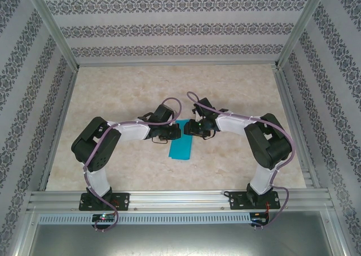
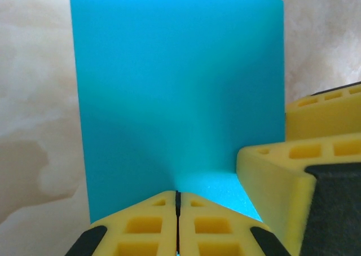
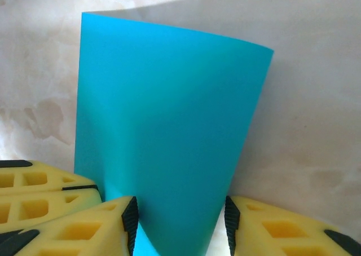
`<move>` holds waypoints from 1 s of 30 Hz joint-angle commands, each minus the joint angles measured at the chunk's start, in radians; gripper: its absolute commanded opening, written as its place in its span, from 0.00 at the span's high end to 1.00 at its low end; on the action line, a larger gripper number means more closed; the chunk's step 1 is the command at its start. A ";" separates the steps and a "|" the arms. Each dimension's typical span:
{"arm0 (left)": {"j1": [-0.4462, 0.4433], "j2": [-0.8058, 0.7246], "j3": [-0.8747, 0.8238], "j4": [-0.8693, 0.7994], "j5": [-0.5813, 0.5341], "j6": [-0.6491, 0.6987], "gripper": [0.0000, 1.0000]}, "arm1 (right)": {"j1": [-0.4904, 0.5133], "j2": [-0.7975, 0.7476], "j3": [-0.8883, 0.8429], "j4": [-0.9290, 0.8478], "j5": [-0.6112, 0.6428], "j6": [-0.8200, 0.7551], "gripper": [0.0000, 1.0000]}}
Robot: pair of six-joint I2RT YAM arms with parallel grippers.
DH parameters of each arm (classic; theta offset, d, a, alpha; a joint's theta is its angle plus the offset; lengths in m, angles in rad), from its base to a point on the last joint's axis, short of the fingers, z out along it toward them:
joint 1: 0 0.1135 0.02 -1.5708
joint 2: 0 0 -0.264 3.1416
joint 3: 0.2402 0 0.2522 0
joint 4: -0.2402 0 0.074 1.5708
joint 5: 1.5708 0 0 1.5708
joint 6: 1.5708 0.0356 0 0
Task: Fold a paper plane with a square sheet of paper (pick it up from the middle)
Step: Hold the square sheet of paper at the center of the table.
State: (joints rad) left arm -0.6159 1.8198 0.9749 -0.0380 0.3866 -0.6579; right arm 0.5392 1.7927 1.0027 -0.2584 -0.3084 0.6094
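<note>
The square sheet of paper point(image 1: 180, 144) lies mid-table, between the two arms, and we see it bowed upward rather than flat. At its left side the left gripper point(image 1: 171, 133) has its yellow pads pressed together, pinching the sheet well in from its edges. From the right, the right gripper point(image 3: 179, 211) stands spread, a finger on either side of the raised paper. Marbled beige table point(image 1: 141, 87) surrounds it.

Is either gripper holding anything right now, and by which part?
The left gripper pinches the teal paper near its middle; the right gripper is open around it.
</note>
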 commanded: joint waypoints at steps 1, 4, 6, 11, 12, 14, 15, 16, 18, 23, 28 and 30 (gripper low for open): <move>-0.013 -0.003 0.031 -0.035 0.016 0.024 0.90 | -0.001 0.011 0.015 -0.038 0.044 -0.026 0.59; -0.013 -0.025 0.041 -0.056 0.012 0.030 0.89 | -0.002 0.009 0.003 -0.033 0.048 -0.031 0.63; -0.013 -0.045 0.046 -0.080 0.009 0.036 0.88 | -0.002 0.004 -0.004 -0.031 0.054 -0.033 0.63; -0.004 -0.098 0.060 -0.160 -0.018 0.056 0.86 | -0.002 -0.006 -0.021 -0.028 0.069 -0.034 0.64; -0.002 -0.109 0.062 -0.182 -0.023 0.062 0.85 | -0.002 -0.008 -0.026 -0.023 0.068 -0.034 0.64; 0.000 -0.130 0.065 -0.225 -0.041 0.072 0.83 | -0.003 -0.013 -0.035 -0.014 0.065 -0.036 0.64; 0.002 -0.142 0.065 -0.247 -0.053 0.078 0.81 | -0.002 -0.014 -0.038 -0.012 0.067 -0.037 0.65; 0.001 -0.149 0.068 -0.265 -0.060 0.082 0.80 | -0.002 -0.014 -0.041 -0.009 0.067 -0.037 0.65; 0.002 -0.154 0.076 -0.306 -0.068 0.090 0.75 | -0.002 -0.015 -0.043 -0.009 0.067 -0.043 0.66; 0.002 -0.166 0.056 -0.322 -0.091 0.080 0.68 | 0.004 -0.022 -0.045 -0.017 0.082 -0.075 0.67; 0.002 -0.198 0.048 -0.335 -0.117 0.082 0.63 | 0.004 -0.030 -0.046 -0.027 0.090 -0.094 0.66; 0.002 -0.211 0.051 -0.349 -0.138 0.090 0.61 | 0.006 -0.030 -0.041 -0.032 0.091 -0.104 0.66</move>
State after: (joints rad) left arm -0.6151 1.6543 1.0267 -0.3340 0.2932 -0.5915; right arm 0.5392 1.7805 0.9768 -0.2440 -0.2657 0.5423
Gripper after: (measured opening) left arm 0.379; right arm 0.337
